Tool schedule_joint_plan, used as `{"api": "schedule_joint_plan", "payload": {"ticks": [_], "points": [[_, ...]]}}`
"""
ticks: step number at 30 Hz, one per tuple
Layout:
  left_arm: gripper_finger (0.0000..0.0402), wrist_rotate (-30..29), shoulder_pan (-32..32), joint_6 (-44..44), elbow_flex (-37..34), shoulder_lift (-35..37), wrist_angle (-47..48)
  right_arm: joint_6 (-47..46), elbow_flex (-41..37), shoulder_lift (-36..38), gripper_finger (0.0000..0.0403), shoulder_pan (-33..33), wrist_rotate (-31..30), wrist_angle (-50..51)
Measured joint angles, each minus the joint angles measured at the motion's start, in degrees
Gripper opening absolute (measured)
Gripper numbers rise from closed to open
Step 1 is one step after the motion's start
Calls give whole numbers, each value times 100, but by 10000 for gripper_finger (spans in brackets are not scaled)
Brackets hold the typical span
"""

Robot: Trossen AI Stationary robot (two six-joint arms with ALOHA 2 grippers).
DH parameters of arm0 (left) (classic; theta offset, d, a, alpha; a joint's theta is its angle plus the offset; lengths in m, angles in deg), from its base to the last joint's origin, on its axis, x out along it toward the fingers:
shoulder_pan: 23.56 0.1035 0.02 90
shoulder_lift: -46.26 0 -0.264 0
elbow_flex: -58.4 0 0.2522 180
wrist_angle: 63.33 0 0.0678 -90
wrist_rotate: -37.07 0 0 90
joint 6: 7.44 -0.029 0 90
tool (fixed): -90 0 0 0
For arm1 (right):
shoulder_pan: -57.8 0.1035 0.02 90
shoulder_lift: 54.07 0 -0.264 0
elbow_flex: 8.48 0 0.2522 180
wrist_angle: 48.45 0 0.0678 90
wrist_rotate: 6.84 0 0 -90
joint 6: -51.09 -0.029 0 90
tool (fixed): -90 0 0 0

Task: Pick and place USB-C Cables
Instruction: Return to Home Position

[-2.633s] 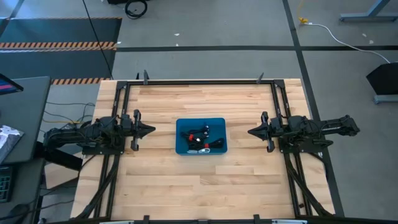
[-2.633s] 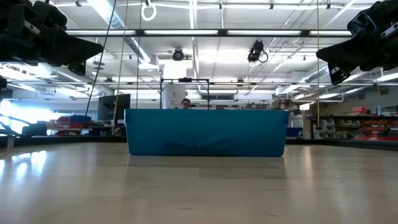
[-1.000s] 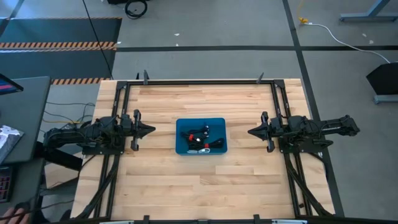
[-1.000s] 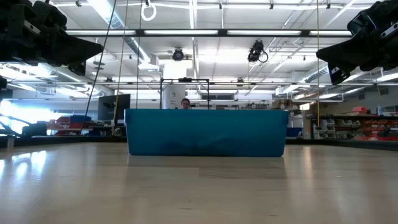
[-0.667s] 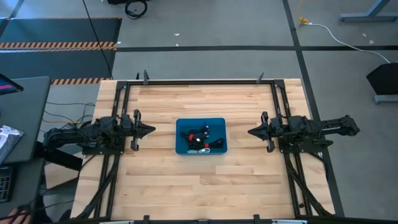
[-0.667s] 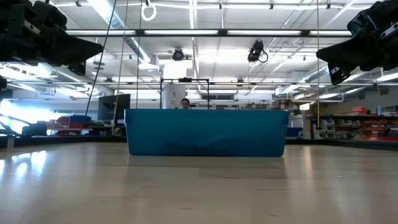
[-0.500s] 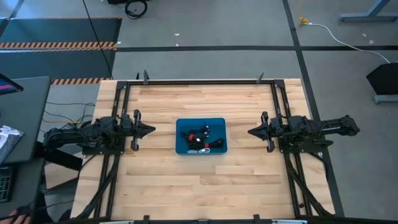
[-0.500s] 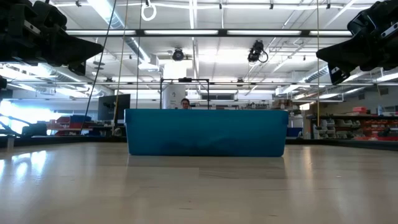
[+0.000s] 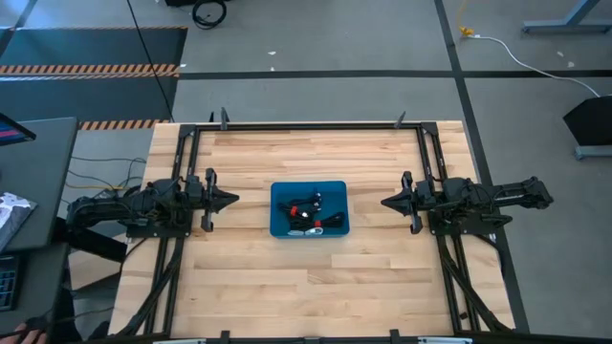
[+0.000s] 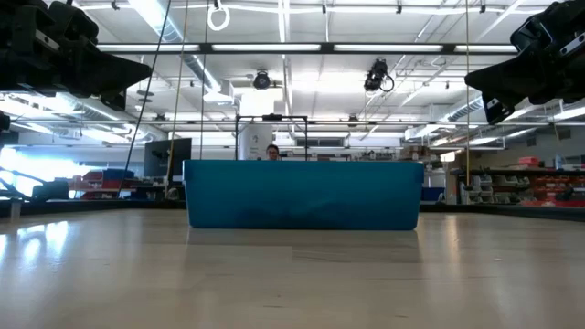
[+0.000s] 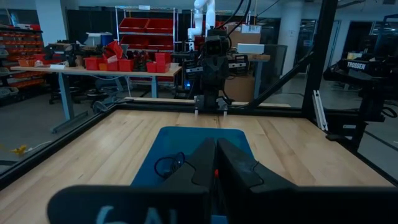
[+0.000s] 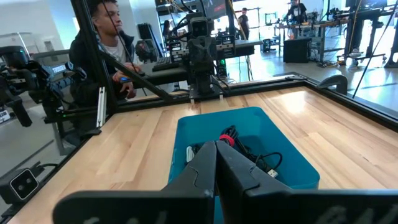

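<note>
The USB-C Cables [image 9: 308, 212] lie inside the blue bin [image 9: 309, 183]. The left gripper [image 9: 232, 200] and right gripper [image 9: 385, 203] flank the bin, well apart, both clenched empty.

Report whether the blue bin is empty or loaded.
Loaded: coiled USB-C cables, some red-banded, lie inside the blue bin.

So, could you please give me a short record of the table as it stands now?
tray: blue, middle of table
cables: coiled, inside tray
left gripper: shut, empty, left of tray, apart from it
right gripper: shut, empty, right of tray, apart from it
person: beyond the table, behind the left arm
</note>
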Motion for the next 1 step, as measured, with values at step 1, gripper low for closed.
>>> {"api": "schedule_joint_plan", "payload": {"ticks": [1], "points": [[25,-1,1,0,0,0,1,0,0,0,12,0,-1,1]]}}
